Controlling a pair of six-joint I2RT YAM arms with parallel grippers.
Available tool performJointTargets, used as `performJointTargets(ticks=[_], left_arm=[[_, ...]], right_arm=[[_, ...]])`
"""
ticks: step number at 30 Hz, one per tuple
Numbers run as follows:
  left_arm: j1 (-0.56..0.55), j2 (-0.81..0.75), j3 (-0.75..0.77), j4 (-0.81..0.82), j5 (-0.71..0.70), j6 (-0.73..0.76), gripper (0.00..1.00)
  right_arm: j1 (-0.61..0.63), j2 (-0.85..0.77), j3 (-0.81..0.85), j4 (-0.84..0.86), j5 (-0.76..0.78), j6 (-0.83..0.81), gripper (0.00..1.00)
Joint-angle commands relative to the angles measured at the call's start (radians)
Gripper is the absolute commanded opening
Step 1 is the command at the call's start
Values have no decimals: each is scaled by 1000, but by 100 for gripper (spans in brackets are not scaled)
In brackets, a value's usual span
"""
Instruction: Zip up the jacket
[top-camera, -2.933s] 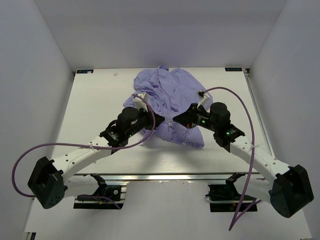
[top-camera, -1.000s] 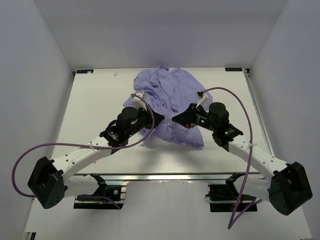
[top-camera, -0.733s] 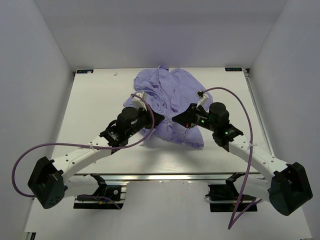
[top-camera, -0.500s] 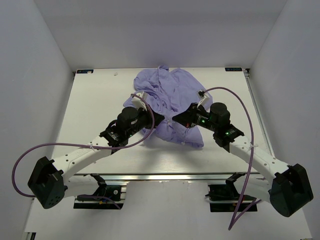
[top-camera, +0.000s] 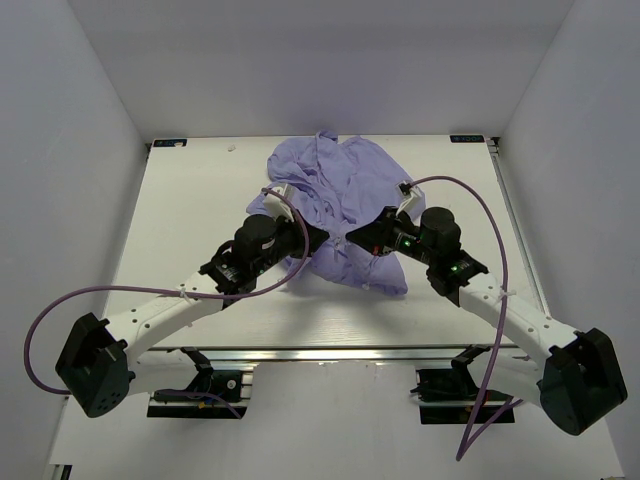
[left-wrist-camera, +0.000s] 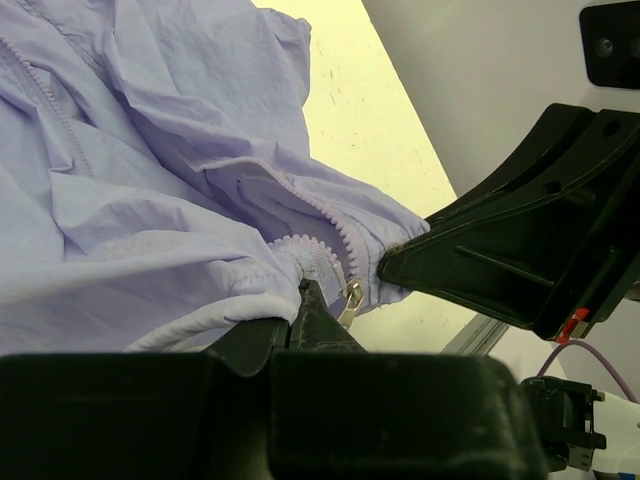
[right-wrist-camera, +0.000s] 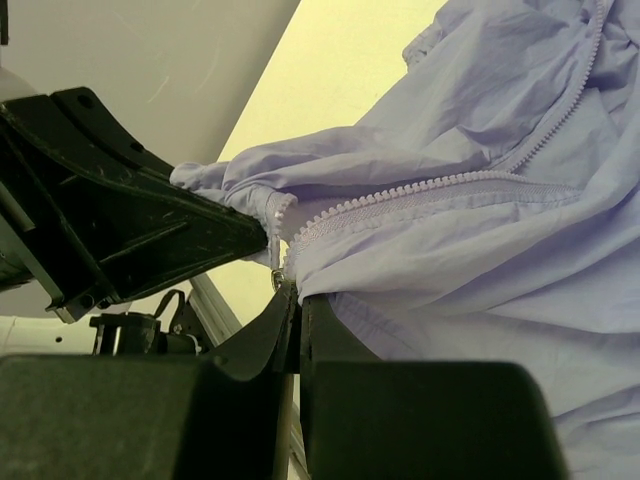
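The lavender jacket (top-camera: 345, 185) lies crumpled at the middle back of the table, its lower front edge lifted between my grippers. My left gripper (top-camera: 322, 238) is shut on the jacket's hem (left-wrist-camera: 230, 300) beside the zipper teeth. A small metal zipper pull (left-wrist-camera: 351, 298) hangs just right of its jaws (left-wrist-camera: 300, 295). My right gripper (top-camera: 350, 238) faces it tip to tip and is shut on the opposite zipper edge (right-wrist-camera: 400, 195). Its jaws (right-wrist-camera: 298, 295) sit right under the metal slider (right-wrist-camera: 276, 278). Each wrist view shows the other gripper close by.
The white table (top-camera: 190, 200) spreads to the left and right of the jacket, with grey walls around it. Purple cables (top-camera: 480, 200) loop from both arms. A metal rail (top-camera: 330, 352) runs along the near edge.
Almost nothing. My right gripper has wavered slightly at the zipper. Both grippers stay clamped on the jacket, and the jacket has not shifted.
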Motion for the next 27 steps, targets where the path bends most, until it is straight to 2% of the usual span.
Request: performJointTargets(ticks=[1,6,16,20,27], left_arm=[[-5,-28,-17,22,28,6,0],[-5,-30,-22,38,58,13,0],[-5,-47,-22,26,27,-4,0],[-5,-59,-20,12,-25,-9,0],[-5,-62,-28,27,-5,-12,0]], right_arm=[[-2,-37,-2,76,18,16,0],[-2,-30,-2,87,-5,25,0],[-2,-37,-2,38,-3,-1,0],[-2,-36,-10,28,-11,-3,0],[-2,-37,-2,19,-38,-6,0]])
